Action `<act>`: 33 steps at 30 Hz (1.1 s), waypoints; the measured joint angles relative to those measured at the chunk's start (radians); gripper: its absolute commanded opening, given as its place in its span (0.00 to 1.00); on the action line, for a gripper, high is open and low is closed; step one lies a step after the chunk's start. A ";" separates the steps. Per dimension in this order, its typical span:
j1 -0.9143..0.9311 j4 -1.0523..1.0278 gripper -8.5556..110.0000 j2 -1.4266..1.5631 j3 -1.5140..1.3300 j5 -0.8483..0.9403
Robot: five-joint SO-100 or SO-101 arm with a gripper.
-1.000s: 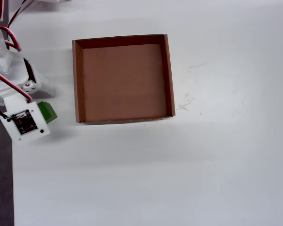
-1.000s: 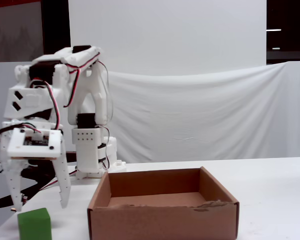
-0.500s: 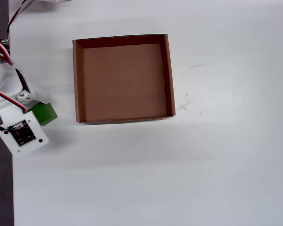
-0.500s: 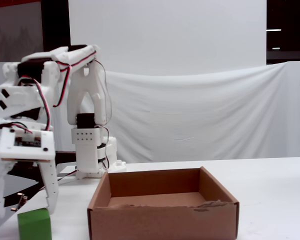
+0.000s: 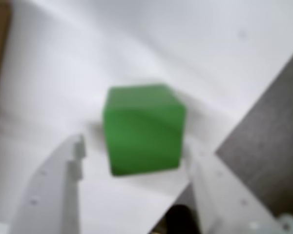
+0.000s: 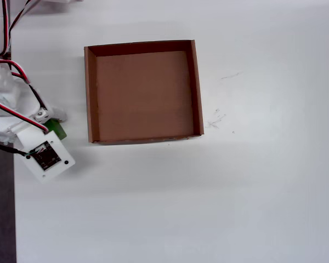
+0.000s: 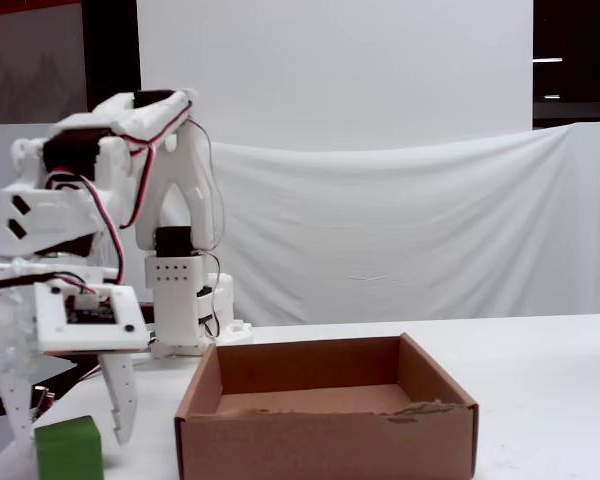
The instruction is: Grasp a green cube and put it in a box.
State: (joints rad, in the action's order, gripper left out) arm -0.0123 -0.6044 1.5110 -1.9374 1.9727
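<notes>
The green cube (image 5: 144,129) rests on the white table close to its left edge, a short way left of the box in the overhead view. My gripper (image 5: 136,145) is open and lowered over the cube, one white finger (image 5: 63,185) on each side. A gap shows on the left side, and the right finger sits close to the cube. In the fixed view the green cube (image 7: 68,452) stands between the finger tips of the gripper (image 7: 72,438). From overhead only a corner of the green cube (image 6: 58,129) shows beside the wrist. The brown box (image 6: 90,93) holds nothing.
The table's left edge and a dark grey strip (image 6: 0,219) lie right beside the cube. The arm's base (image 7: 180,310) stands behind the box's left corner. Faint scratches (image 6: 216,118) mark the table to the right of the box.
The gripper has come down lower and shifted slightly right, so its fingers now straddle the cube. The cube and box have not moved.
</notes>
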 measured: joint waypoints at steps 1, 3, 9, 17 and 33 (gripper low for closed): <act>-0.002 0.000 0.30 -0.008 0.006 0.000; -0.006 0.000 0.30 -0.028 0.017 0.000; -0.011 -0.002 0.28 -0.063 0.046 0.000; -0.015 -0.003 0.23 -0.064 0.046 0.000; -0.031 -0.110 0.20 -0.031 0.067 0.000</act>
State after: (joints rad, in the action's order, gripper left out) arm -0.0430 -0.7148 1.4803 -1.8699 1.9727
